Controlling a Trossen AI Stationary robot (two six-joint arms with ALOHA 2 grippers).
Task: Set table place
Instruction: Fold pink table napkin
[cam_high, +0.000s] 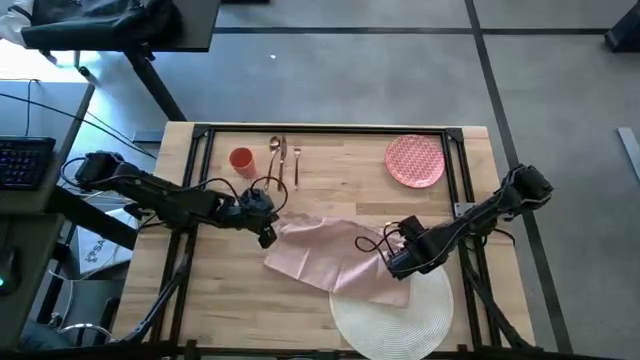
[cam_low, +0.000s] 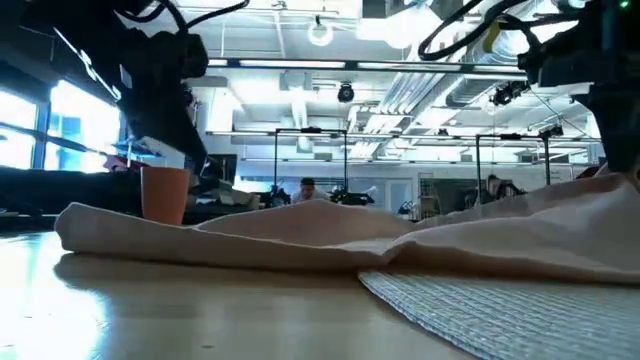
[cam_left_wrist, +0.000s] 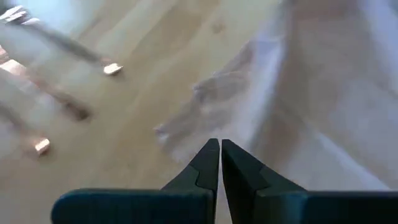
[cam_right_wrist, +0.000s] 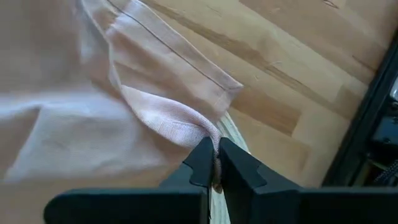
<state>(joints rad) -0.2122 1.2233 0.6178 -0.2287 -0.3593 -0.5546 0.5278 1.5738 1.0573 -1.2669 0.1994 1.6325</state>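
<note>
Beige-pink cloth, the napkin (cam_high: 335, 258), is lying rumpled across the middle of the counter (cam_high: 220, 300), its near right part draped over the far edge of the round white woven placemat (cam_high: 392, 318). The right tool (cam_right_wrist: 214, 160) is pinching a fold of the napkin's hem between closed fingers, just over the placemat's rim. It is probably holding this corner so the cloth can be dragged or straightened. The left tool (cam_left_wrist: 219, 155) is sitting at the napkin's far left corner with its fingers closed together; nothing is visibly caught between them, though the cloth is lying right ahead of the tips. Judging by the two arms at opposite corners, they are working to spread the napkin flat or clear it off the mat.

Along the far side, the orange-red cup (cam_high: 241, 159) is standing left of the gold cutlery (cam_high: 284, 158), and the red-patterned plate (cam_high: 415, 160) is waiting at the far right, well apart from the placemat. So the place is not yet assembled.
</note>
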